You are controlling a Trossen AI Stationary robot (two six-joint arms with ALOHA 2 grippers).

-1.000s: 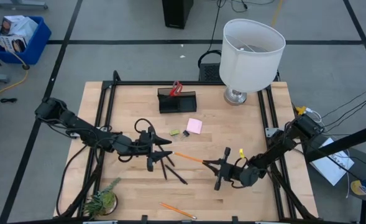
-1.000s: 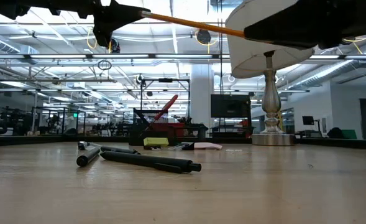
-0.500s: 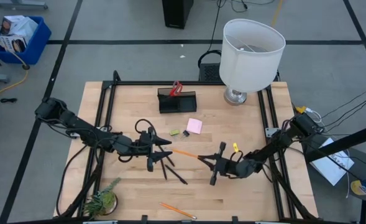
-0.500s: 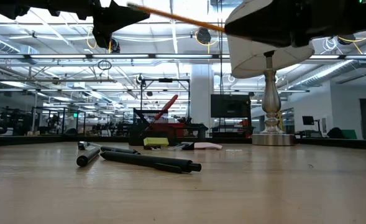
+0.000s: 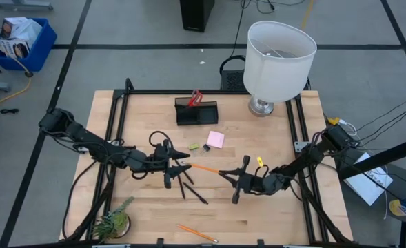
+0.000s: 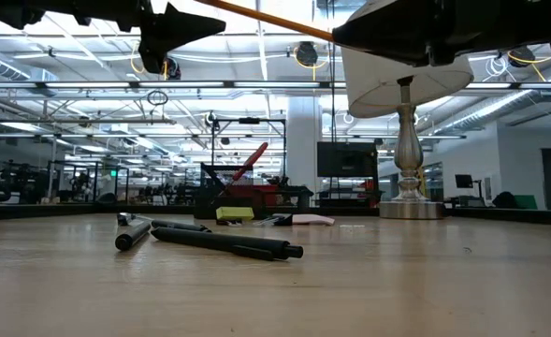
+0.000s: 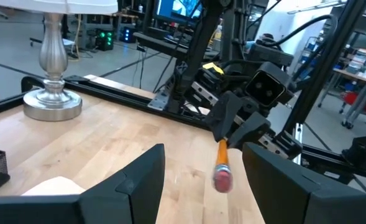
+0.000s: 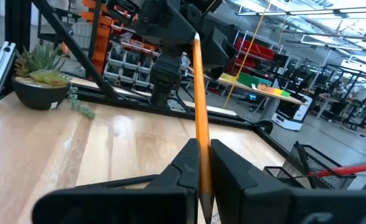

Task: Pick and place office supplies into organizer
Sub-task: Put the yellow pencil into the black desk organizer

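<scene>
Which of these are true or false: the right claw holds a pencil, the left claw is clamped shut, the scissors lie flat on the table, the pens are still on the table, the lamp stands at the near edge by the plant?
1. The right gripper holds an orange pencil. True.
2. The left gripper is clamped shut. False: its fingers stand open, the pencil's eraser end between them in the left wrist view.
3. The red-handled scissors lie flat on the table. False: they stand in the black organizer.
4. The black pens lie on the table. True.
5. The lamp stands beside the plant. False: they are at opposite corners.
</scene>
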